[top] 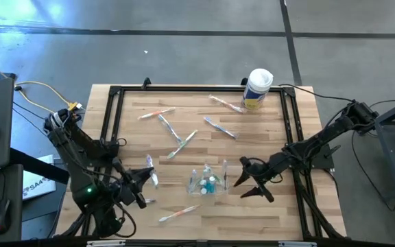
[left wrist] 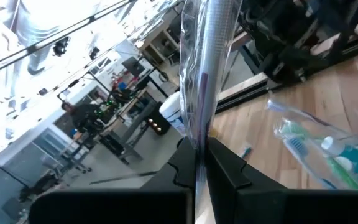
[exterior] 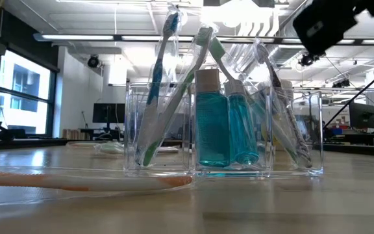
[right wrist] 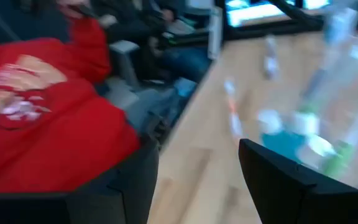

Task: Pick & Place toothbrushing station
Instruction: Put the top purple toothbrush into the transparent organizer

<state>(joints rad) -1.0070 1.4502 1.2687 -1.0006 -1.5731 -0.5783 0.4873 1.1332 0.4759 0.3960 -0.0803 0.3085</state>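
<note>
The toothbrushing station [top: 208, 181], a clear holder already carrying a few toothbrushes and small blue bottles, is standing on the bench [top: 280, 213] near the middle of its front edge. The left gripper [top: 149, 177] is pinching a wrapped toothbrush [left wrist: 205, 62] between its closed fingers just beside the station, while the right gripper [top: 252, 182] is hanging on the other side with its claw partly open and nothing in it. Several wrapped toothbrushes [top: 177, 140] are lying loose toward the back edge and one near the front, so the task seems only partly done.
</note>
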